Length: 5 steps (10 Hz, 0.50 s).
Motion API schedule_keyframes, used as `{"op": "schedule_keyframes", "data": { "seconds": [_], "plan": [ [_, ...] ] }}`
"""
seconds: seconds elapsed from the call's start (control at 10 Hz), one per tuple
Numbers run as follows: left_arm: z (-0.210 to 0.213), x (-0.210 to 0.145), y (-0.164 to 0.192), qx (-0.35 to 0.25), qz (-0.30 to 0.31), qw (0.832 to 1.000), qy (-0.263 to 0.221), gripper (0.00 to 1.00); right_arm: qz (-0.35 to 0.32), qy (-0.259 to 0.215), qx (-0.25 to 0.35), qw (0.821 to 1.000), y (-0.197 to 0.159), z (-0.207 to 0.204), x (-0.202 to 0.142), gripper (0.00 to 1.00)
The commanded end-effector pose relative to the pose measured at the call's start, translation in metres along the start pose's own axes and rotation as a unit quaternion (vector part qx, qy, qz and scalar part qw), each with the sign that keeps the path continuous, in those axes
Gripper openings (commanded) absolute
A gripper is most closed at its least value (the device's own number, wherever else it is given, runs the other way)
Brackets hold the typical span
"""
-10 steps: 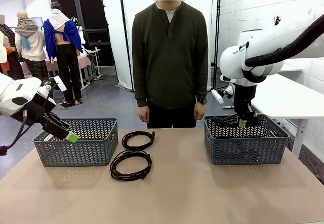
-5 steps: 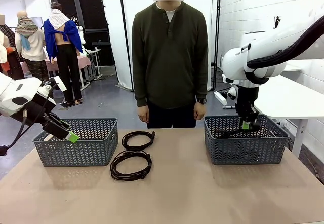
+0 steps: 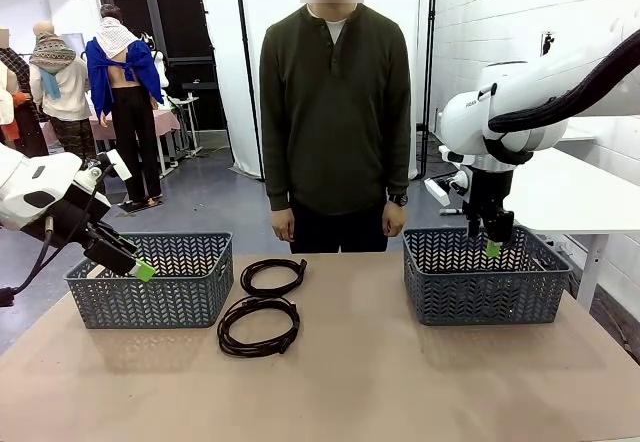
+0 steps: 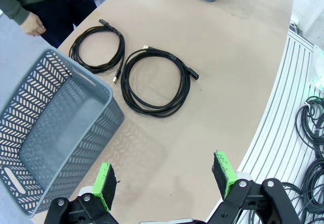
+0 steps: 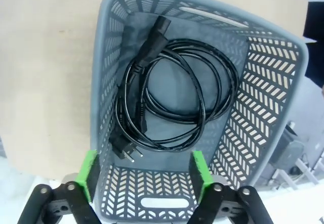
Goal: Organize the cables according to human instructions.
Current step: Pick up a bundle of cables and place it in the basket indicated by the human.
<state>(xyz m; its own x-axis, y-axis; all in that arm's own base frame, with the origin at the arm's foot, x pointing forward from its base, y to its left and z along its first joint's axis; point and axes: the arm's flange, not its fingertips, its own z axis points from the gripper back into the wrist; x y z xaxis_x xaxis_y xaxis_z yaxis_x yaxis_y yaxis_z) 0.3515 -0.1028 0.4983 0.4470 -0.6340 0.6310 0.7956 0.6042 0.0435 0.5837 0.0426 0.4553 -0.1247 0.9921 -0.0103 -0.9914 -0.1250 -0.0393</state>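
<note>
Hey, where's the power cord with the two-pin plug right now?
In the right wrist view, the power cord lies coiled on the floor of the grey basket at the right side of the table, below the open right gripper.

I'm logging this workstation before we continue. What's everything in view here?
Coiled black rubbery cables: two, black, on table between baskets.
Black coiled power cable with plugs: one, black, inside right basket.
Grey plastic lattice baskets: two, grey, table's left and right.
Tan table: one, tan, under everything.
Person in green sweater: one, far side.
Left gripper: one, black with green pads, open, near left basket.
Right gripper: one, open, above right basket.
</note>
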Motion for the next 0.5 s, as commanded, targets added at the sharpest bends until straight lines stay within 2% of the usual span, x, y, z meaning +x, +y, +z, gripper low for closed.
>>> {"op": "schedule_keyframes", "data": {
  "seconds": [0.0, 0.4],
  "plan": [
    [-0.0010, -0.0013, 0.0027, -0.007, -0.001, 1.000, -0.004, 1.00, 0.014, -0.017, 0.008, 1.000, -0.0076, 0.0018, -0.0051, 1.00],
    [-0.0010, -0.0013, 0.0027, -0.007, -0.001, 1.000, -0.004, 1.00, -0.008, -0.006, 0.004, 1.000, -0.0097, 0.0044, -0.0051, 1.00]
  ]
}}
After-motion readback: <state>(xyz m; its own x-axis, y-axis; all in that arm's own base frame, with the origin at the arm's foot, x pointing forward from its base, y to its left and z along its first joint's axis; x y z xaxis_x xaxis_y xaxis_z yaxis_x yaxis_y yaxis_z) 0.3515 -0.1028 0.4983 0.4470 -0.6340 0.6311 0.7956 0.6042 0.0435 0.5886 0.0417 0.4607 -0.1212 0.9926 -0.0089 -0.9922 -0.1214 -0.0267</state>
